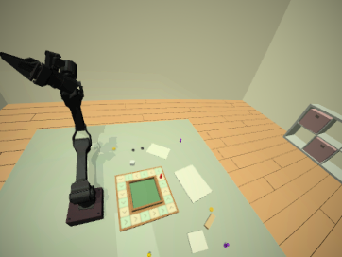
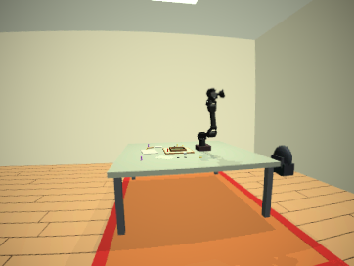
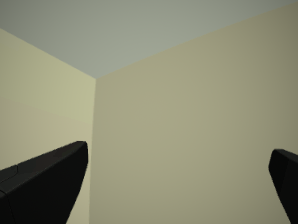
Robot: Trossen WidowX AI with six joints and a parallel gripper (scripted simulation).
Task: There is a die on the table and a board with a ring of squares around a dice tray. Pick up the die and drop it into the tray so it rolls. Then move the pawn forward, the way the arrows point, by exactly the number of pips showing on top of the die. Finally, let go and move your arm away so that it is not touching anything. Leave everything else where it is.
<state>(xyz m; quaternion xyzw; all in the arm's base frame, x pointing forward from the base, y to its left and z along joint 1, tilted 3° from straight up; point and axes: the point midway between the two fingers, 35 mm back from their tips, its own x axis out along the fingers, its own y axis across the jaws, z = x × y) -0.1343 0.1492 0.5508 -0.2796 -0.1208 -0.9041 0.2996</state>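
Note:
A small white die (image 1: 132, 162) lies on the table behind the board, near its back left corner. The board (image 1: 124, 227) has a ring of arrow squares around a green dice tray (image 1: 145, 193) with a brown rim. A red pawn (image 1: 161, 176) is on the ring near the board's back right corner. The die's pips are too small to read. My gripper (image 3: 181, 156) is open and empty, with its fingers wide apart. It is raised high above the table, turned away from the board, and touches nothing.
White sheets (image 1: 193, 182) (image 1: 197, 241) (image 1: 158, 150) lie right of and behind the board. A tan block (image 1: 210, 221), a yellow piece (image 1: 211, 209) and purple pieces (image 1: 226, 245) (image 1: 180, 140) lie on the right. Two dark bits (image 1: 133, 150) (image 1: 142, 148) and another yellow piece (image 1: 113, 148) lie behind the die.

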